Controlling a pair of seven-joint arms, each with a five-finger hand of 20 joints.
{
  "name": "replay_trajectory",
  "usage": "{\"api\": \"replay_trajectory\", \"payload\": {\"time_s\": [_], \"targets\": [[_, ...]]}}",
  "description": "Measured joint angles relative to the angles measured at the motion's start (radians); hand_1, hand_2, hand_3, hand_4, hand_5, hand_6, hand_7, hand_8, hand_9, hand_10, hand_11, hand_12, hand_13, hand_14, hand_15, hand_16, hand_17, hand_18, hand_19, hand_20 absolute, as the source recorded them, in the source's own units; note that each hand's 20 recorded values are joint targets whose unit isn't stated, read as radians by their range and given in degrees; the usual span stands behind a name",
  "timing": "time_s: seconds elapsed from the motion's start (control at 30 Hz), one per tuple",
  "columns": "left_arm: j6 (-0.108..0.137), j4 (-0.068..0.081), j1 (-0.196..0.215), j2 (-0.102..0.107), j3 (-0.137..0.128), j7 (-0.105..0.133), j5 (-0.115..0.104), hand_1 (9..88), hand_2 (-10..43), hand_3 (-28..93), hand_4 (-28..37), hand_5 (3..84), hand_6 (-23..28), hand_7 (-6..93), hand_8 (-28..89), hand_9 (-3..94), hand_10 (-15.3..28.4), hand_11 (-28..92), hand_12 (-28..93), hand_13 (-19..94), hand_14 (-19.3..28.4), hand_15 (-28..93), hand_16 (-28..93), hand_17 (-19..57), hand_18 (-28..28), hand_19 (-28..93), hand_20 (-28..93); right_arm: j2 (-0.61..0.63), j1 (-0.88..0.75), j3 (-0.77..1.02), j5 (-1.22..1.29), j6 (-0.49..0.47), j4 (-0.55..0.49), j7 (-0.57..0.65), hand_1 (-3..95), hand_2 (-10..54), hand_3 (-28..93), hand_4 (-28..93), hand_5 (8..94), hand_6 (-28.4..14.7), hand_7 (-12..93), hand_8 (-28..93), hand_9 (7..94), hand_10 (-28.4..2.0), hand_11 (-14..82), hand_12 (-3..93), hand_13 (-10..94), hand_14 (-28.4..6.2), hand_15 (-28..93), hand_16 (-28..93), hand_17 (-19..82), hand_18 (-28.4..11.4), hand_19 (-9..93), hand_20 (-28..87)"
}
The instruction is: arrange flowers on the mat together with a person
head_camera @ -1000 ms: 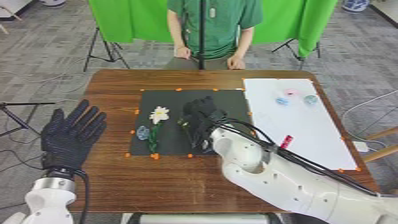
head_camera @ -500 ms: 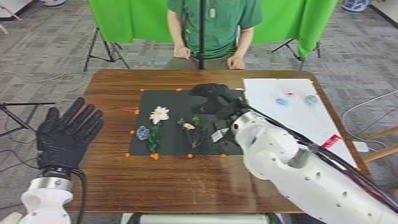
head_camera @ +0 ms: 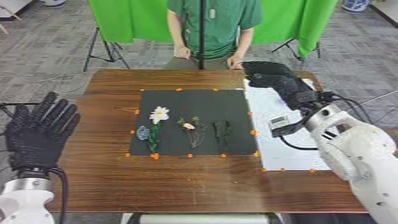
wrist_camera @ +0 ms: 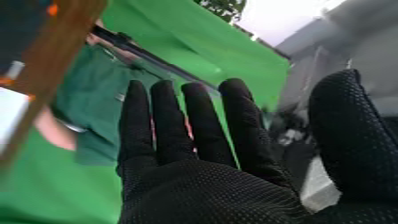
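My black-gloved R hand, spread, now far R, off flat black mat.
Slim green sprig uncovered, mat's near R.

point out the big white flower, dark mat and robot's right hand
Big white flower (head_camera: 159, 115), head view, on its petals
Dark mat (head_camera: 200, 102), head view, on a bare part
Right hand (wrist_camera: 213, 192), right wrist view, on its palm

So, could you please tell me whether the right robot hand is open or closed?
Open: the right robot hand shows straight fingers in the right wrist view and holds nothing.
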Motion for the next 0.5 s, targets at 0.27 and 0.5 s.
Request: {"api": "replay_trajectory", "payload": {"time_s": [0.27, 0.5], "targets": [[0.0, -0.003, 0.008, -0.001, -0.039, 0.016, 0.008, 20.4, 17.7, 69, -28.3, 41.8, 7.2, 9.3, -8, 35.2, 13.8, 16, 9, 25, 13.6, 24, -5, -5.4, 13.4, 29, 11, -0.006, -0.229, 0.187, 0.343, 0.087, -0.051, -0.049, 19.5, 9.7, 73, -21, 36.4, -5.0, 9, -7, 35.0, -14.9, 2.9, 17.3, 27, -15.7, 12, 22, 8, -16.9, 39, 8], [0.001, -0.004, 0.01, -0.001, -0.046, 0.022, 0.008, 20.4, 17.6, 69, -28.3, 41.9, 7.2, 9.2, -8, 35.1, 13.9, 16, 9, 25, 13.5, 24, -5, -5.4, 13.5, 29, 11, -0.037, -0.348, 0.237, 0.331, 0.134, -0.069, -0.092, 18.8, 9.8, 73, -21, 36.4, -4.8, 9, -7, 35.1, -14.5, 2.9, 17.2, 27, -15.4, 10, 24, 8, -17.0, 38, 9]]}}
